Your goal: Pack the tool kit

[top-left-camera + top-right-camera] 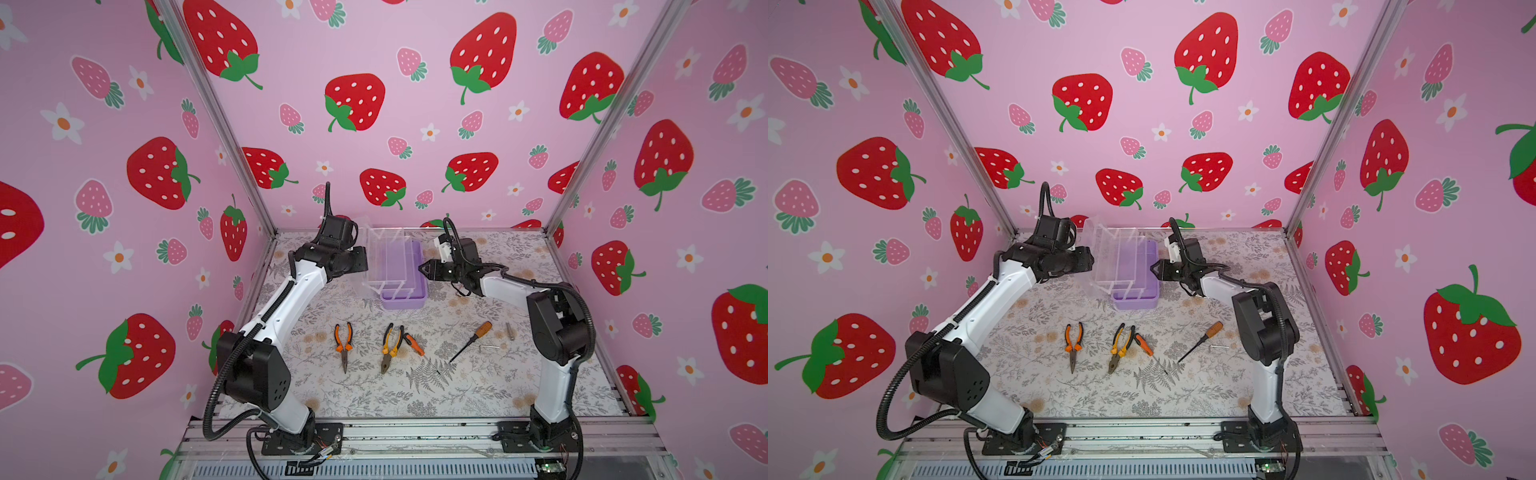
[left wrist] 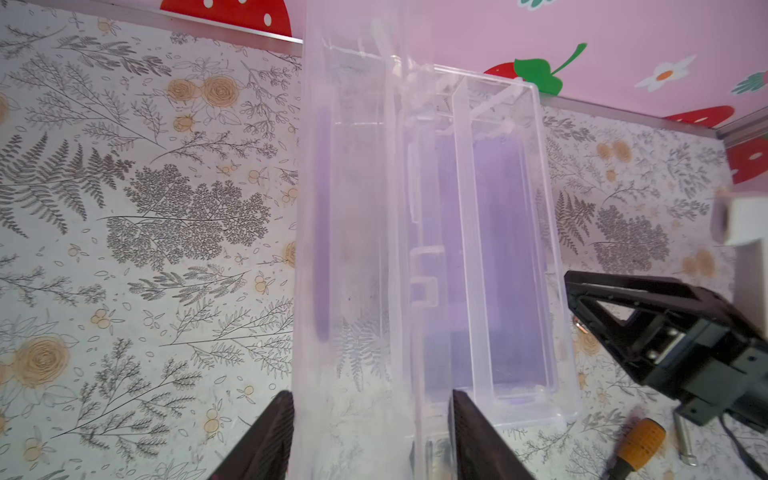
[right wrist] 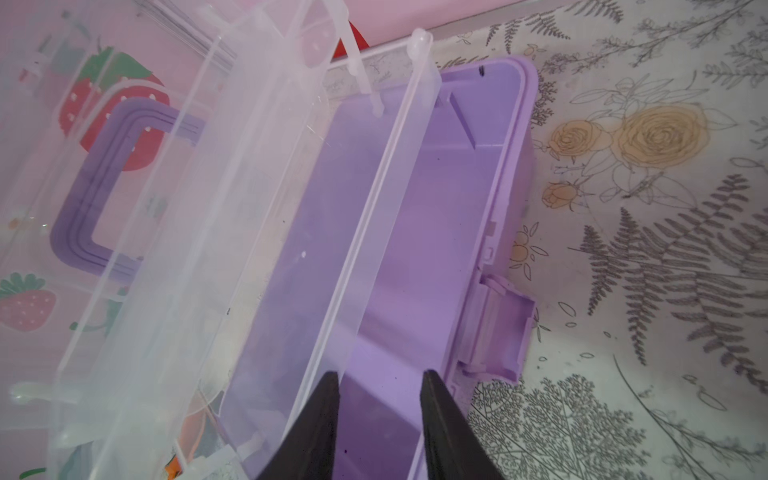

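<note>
Lilac plastic marks the tool kit [image 1: 402, 302], which sits open at the far middle of the table [image 1: 374, 399]. Its long axis runs near to far, and its clear lid [image 1: 371, 253] and trays are swung up toward the left.

The kit lies between the 2 arms. The left gripper [image 2: 372, 399] is at the lid side with its jaws apart, 1 on each side of the clear plastic. Whether they press on it cannot be told through the see-through walls. The right gripper [image 3: 380, 376] hovers at the kit's right edge over the bare lilac floor, its jaws parted and holding nothing.

Most of the tools lie nearer than the kit and well apart from both grippers. The needle-nose pliers [image 1: 344, 343] are on the left, the second pliers [image 1: 390, 348] in the middle, and the wooden-handled screwdriver [image 1: 473, 338] on the right. The left arm is probably nearer the first and the right arm the last.

The purple handle [image 3: 83, 187] shows only through layers of plastic. The tray dividers blur together, and the lid's hinge is hard to make out.
</note>
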Robot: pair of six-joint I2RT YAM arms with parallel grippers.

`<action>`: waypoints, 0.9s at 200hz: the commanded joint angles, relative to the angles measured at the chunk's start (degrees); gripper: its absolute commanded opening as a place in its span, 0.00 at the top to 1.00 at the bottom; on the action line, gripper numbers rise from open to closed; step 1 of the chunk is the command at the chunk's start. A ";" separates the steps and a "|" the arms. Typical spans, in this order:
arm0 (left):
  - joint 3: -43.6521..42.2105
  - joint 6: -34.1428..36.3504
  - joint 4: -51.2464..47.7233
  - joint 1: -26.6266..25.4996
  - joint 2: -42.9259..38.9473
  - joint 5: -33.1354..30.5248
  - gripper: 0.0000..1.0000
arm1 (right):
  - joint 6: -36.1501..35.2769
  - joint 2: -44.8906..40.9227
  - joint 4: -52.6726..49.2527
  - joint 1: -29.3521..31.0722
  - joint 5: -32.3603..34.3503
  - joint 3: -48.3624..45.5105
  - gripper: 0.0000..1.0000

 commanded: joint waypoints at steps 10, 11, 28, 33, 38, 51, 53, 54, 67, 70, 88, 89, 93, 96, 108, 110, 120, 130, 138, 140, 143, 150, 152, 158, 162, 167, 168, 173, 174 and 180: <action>-1.93 -2.36 3.74 1.23 -0.84 6.06 0.40 | -3.07 2.65 -3.39 0.41 4.06 0.66 0.62; -1.94 -2.37 3.79 1.26 -0.87 6.10 0.40 | -3.04 2.66 -3.40 0.41 4.09 0.65 0.62; -2.94 -2.99 4.34 2.08 -1.06 6.49 0.40 | -3.17 2.93 -3.41 0.41 5.44 0.39 0.62; -3.37 -3.27 4.45 2.33 -1.22 6.42 0.40 | -3.35 2.92 -3.40 0.41 5.84 0.38 0.62; -3.69 -3.42 4.69 2.74 -1.32 7.94 0.40 | -3.44 3.00 -3.39 0.41 6.09 0.43 0.62; -5.20 -4.21 5.96 3.69 -1.93 9.16 0.40 | -4.12 3.10 -3.37 0.41 6.32 0.54 0.61; -5.40 -4.29 6.17 3.78 -2.03 9.38 0.40 | -4.21 3.15 -3.34 0.41 6.32 0.56 0.61; -5.61 -4.35 6.27 3.89 -2.12 9.48 0.40 | -4.23 3.18 -3.33 0.41 6.28 0.60 0.61; -7.46 -5.33 7.70 4.93 -2.85 10.38 0.39 | -4.42 3.53 -3.74 0.47 6.52 0.91 0.60; -7.88 -5.60 7.96 5.26 -3.01 10.63 0.39 | -4.46 3.63 -3.83 0.42 6.66 0.93 0.60; -10.58 -7.29 10.09 7.16 -3.86 12.92 0.36 | -4.51 4.03 -3.77 0.42 6.94 0.78 0.60; -10.75 -7.39 10.26 7.26 -3.96 13.01 0.36 | -4.46 4.05 -3.81 0.42 6.94 0.80 0.60; -11.35 -7.82 10.81 7.61 -4.11 13.52 0.35 | -4.43 4.23 -3.82 0.41 6.74 0.82 0.59; -11.84 -8.09 11.22 7.96 -4.21 13.91 0.35 | -4.42 4.33 -3.89 0.41 6.70 0.83 0.59; -13.51 -9.25 12.86 8.75 -4.32 15.08 0.33 | -4.42 4.85 -4.10 0.41 6.34 1.16 0.60; -13.67 -9.38 13.10 8.89 -4.38 15.26 0.33 | -4.42 4.93 -4.18 0.41 6.29 1.17 0.60; -14.69 -10.08 14.14 9.34 -4.07 16.31 0.33 | -4.33 5.15 -4.07 0.41 6.00 1.30 0.59; -15.54 -10.75 15.09 9.37 -3.69 16.63 0.33 | -4.16 5.38 -3.99 0.41 5.81 1.26 0.59; -16.68 -11.58 16.73 9.36 -3.49 17.52 0.33 | -4.08 5.61 -3.85 0.41 5.59 1.32 0.60; -16.90 -11.82 16.97 9.37 -3.43 17.67 0.33 | -4.07 5.65 -3.79 0.41 5.55 1.34 0.60; -17.41 -12.26 17.67 9.37 -3.33 17.89 0.33 | -3.99 5.72 -3.78 0.41 5.34 1.35 0.60; -18.43 -12.94 19.03 9.37 -3.12 18.38 0.33 | -3.83 5.93 -3.72 0.41 4.82 1.50 0.60; -18.71 -13.11 19.34 9.39 -3.07 18.48 0.33 | -3.85 6.04 -3.75 0.41 4.63 1.56 0.60; -19.37 -13.57 20.02 9.37 -2.88 18.58 0.33 | -3.67 6.27 -3.81 0.41 4.16 1.82 0.60; -19.66 -13.77 20.29 9.37 -2.70 18.56 0.33 | -3.55 6.40 -3.69 0.41 3.93 1.87 0.60; -19.93 -14.00 20.48 9.37 -2.56 18.37 0.33 | -3.37 6.53 -3.63 0.41 3.79 1.92 0.60; -19.99 -14.00 20.51 9.37 -2.56 18.37 0.33 | -3.37 6.58 -3.65 0.41 3.78 1.94 0.60; -20.22 -14.10 20.58 9.46 -2.37 18.20 0.32 | -3.30 6.63 -3.63 0.41 3.74 1.97 0.60; -20.22 -14.09 20.60 9.51 -2.38 18.15 0.32 | -3.29 6.67 -3.65 0.41 3.72 1.97 0.60; -20.45 -14.12 20.81 9.50 -2.20 17.86 0.31 | -3.28 6.81 -3.63 0.41 3.77 2.11 0.60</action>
